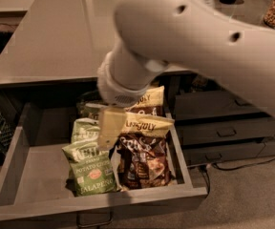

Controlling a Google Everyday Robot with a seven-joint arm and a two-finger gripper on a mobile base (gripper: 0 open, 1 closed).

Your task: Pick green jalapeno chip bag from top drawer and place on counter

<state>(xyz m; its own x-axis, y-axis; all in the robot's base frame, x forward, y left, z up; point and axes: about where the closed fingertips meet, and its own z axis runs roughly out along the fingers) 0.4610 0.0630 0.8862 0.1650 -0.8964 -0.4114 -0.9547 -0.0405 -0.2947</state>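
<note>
Jaws: open or closed, cannot tell. Gripper (111, 129) over top drawer (35, 175); green jalapeno chip bag (90, 171) just frontward, long axis front-to-back.

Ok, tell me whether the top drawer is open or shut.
Open: the top drawer is pulled out, green jalapeno chip bag visible inside, gripper hanging over the drawer.

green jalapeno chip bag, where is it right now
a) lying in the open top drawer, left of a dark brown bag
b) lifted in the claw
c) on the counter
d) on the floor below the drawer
a: the green jalapeno chip bag lies on the floor of the top drawer, left of the dark brown bag, and the claw hangs over the bags without lifting it.
</note>
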